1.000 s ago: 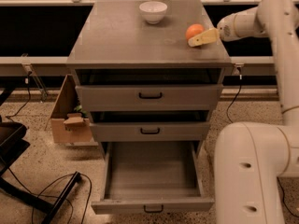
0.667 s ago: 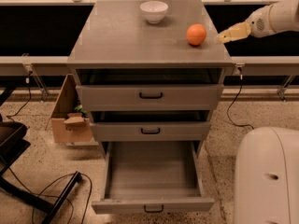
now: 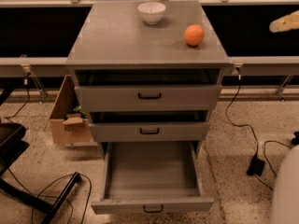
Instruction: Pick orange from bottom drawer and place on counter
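Observation:
The orange (image 3: 194, 35) sits on the counter (image 3: 117, 41), near its right edge. The bottom drawer (image 3: 150, 178) is pulled out and its tray holds nothing. My gripper (image 3: 283, 23) is at the far right edge of the camera view, off the counter to the right of the orange and apart from it. It holds nothing.
A white bowl (image 3: 152, 12) stands at the back of the counter. The two upper drawers (image 3: 148, 97) are slightly ajar. A cardboard box (image 3: 70, 118) sits left of the cabinet. Cables (image 3: 247, 139) lie on the floor at right; a black chair base (image 3: 18, 171) is at left.
My gripper drew back to the right, away from the orange on the counter. The arm swung out of the foreground.

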Controlling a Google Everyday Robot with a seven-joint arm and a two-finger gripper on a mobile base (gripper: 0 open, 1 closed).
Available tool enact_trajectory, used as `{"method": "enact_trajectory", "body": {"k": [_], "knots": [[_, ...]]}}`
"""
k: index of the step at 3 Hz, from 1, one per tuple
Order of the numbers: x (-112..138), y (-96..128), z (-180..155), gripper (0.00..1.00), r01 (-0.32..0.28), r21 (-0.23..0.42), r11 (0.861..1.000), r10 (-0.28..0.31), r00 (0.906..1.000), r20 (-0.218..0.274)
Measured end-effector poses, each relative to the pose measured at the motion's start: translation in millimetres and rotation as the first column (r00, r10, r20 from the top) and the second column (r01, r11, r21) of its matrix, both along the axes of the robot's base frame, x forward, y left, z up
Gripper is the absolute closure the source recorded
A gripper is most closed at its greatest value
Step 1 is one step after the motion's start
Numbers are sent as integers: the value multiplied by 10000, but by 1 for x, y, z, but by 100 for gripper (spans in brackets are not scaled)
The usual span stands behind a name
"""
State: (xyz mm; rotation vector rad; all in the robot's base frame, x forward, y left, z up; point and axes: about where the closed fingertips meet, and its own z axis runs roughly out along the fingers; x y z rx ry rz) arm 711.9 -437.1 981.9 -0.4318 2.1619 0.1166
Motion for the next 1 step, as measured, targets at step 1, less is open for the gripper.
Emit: {"method": "enact_trajectory", "body": {"k": [1], "knots": [[-23,-37,63,0,1630,-854,9829,-1564,9845,789]]}}
